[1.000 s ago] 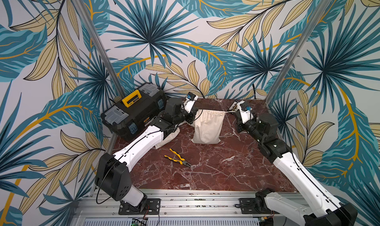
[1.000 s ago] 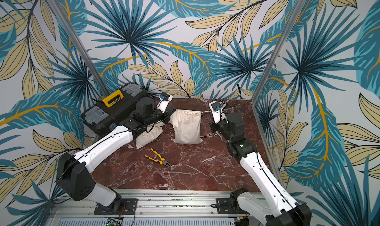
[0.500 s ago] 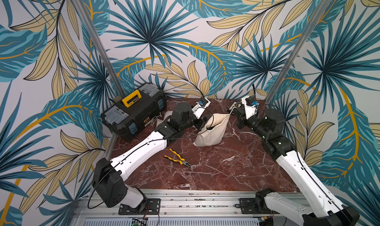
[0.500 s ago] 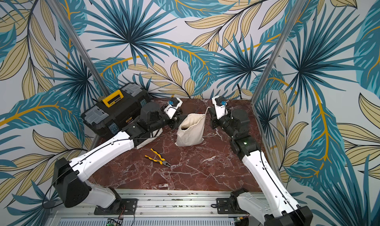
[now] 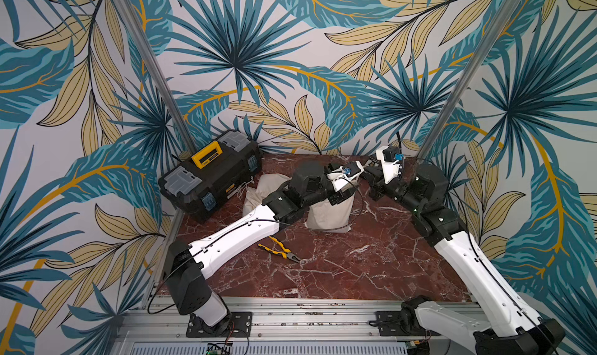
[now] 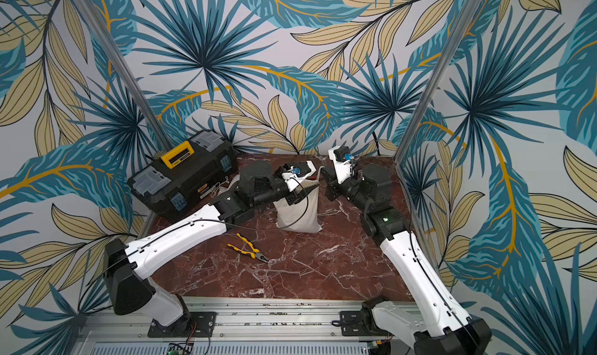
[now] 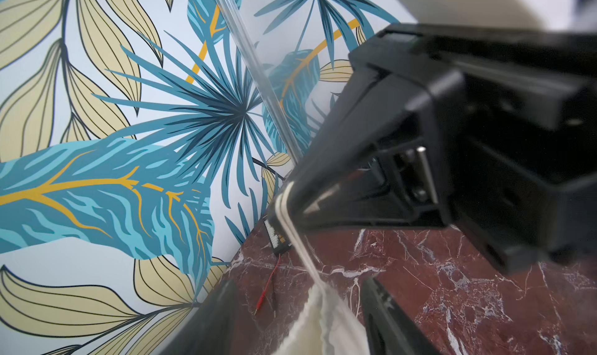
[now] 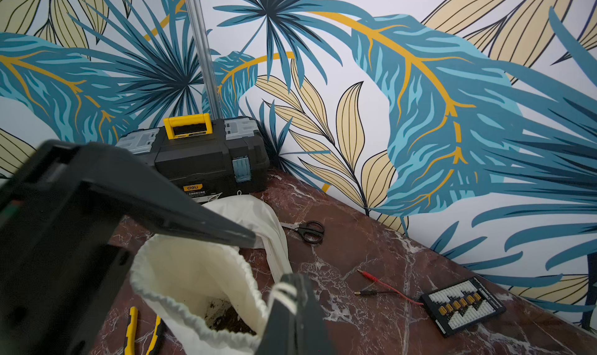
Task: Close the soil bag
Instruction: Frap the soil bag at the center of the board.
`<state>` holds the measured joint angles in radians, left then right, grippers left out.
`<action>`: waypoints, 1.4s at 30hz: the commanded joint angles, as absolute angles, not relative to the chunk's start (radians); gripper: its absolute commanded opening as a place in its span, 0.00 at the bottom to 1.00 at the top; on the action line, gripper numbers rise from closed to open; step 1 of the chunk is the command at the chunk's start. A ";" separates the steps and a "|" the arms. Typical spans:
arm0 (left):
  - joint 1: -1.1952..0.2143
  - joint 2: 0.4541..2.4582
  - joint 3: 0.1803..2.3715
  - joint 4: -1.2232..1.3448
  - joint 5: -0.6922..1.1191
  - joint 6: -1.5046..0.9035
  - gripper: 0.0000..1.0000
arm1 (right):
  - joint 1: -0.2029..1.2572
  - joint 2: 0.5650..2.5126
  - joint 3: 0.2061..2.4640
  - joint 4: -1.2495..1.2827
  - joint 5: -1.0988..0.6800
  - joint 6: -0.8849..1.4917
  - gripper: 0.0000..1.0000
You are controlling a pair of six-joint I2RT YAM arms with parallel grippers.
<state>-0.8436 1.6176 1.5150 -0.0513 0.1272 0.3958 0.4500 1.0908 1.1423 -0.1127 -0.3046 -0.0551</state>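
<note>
1. At the back of the worktop (image 5: 355,266), a cream cloth bag (image 5: 326,217) stands between two robot arms. Both top views show the left arm reaching across over it.
2. Its mouth gapes. The right wrist view looks down past a ruffled rim to dark soil (image 8: 226,318) at the bottom.
3. The right fingers (image 8: 290,308) are pinched shut on the white cord (image 7: 300,250). The cord runs taut from their tip down to a gathered corner of the rim.
4. The left fingers (image 7: 381,311) stand apart and hold nothing. One sits on each side of that gathered corner, just below the right fingers.
5. What changed: a second ago each arm gripped the cord on its own side of the bag and pulled outward, and the top was drawn flat. Since then the left fingers have let go and swung across to the right arm's side. The mouth now hangs slack and open.
6. What it means, as a judgement: the bag is not closed yet. The left fingers look set to clamp the neck so the right fingers can draw the cord through. If they close on the cord instead, the pull may only drag the bag and could tip soil out.
</note>
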 commanded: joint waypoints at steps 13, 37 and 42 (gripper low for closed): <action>-0.845 1.739 1.552 -0.097 -0.091 0.437 0.12 | 0.456 1.021 1.191 -0.131 -0.164 -0.045 0.00; -0.638 1.891 1.471 -0.206 -0.500 0.295 0.14 | 0.455 0.442 0.977 -0.166 0.404 0.051 0.00; -0.613 1.890 1.458 -0.215 -0.487 0.273 0.05 | 0.456 0.452 0.932 -0.151 0.388 0.065 0.00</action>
<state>-0.8288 1.8198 1.5265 0.0109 -0.1577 0.3305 0.4808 0.5518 0.9058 -0.3744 0.1757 0.0261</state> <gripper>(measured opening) 0.122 0.064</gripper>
